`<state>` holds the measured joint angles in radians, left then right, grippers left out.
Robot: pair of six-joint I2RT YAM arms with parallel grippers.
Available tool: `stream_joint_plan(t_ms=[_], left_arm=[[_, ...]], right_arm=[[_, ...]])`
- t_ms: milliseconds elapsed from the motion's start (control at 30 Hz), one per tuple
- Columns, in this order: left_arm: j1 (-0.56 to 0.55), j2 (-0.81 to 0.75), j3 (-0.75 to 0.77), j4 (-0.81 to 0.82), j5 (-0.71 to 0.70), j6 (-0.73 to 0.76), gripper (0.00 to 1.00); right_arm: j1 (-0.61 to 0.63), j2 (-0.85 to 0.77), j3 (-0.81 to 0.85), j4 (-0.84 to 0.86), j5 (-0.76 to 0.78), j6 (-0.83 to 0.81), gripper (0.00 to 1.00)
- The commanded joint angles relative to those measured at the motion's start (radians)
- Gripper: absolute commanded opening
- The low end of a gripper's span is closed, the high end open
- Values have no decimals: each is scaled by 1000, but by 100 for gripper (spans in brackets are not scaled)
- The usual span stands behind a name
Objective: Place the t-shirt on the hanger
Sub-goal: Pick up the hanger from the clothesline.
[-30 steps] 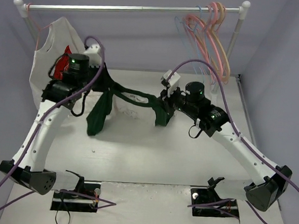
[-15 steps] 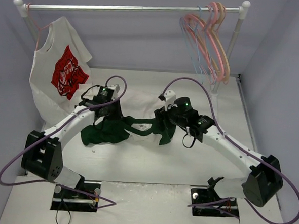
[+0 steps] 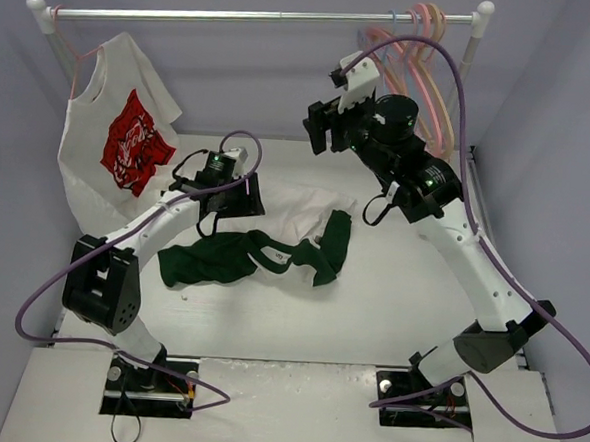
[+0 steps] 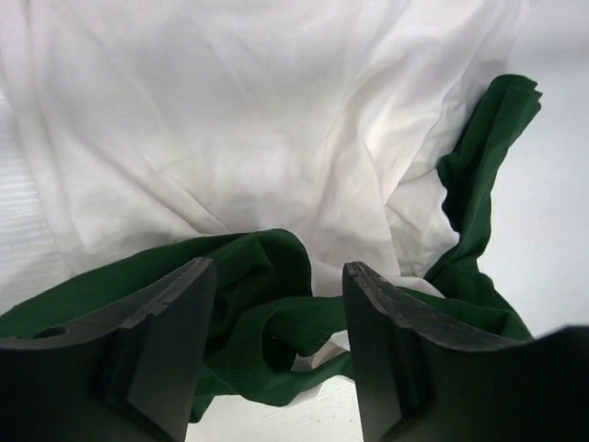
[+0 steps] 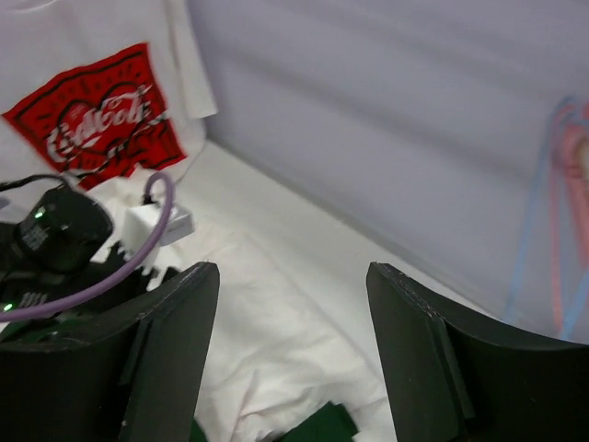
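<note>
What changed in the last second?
Both arms lowered the t-shirt onto the table and let go; it now lies crumpled there. The left gripper, open, hovers just over its green folds. The right gripper, open and empty, has risen and swung back toward the hangers on the rail. Unchanged: the red-print shirt hanging at the rail's left end, and the hangers.

we see a white table (image 3: 395, 312); the t-shirt (image 3: 294, 211) lies crumpled on it, green sleeves toward the near edge.

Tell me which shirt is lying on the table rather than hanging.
The green-sleeved t-shirt, crumpled on the table; the red-print shirt hangs from the rail.
</note>
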<state>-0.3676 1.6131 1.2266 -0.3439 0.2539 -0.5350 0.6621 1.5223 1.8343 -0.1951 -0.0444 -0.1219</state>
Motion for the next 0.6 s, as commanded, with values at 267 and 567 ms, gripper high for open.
stream_joint_plan(t_ms=[267, 567], left_arm=[[21, -174, 34, -228, -110, 44, 61], [21, -312, -55, -328, -99, 47, 62]], right_arm=[[-143, -16, 56, 43, 279, -49, 62], [-311, 29, 42, -47, 106, 82, 60]])
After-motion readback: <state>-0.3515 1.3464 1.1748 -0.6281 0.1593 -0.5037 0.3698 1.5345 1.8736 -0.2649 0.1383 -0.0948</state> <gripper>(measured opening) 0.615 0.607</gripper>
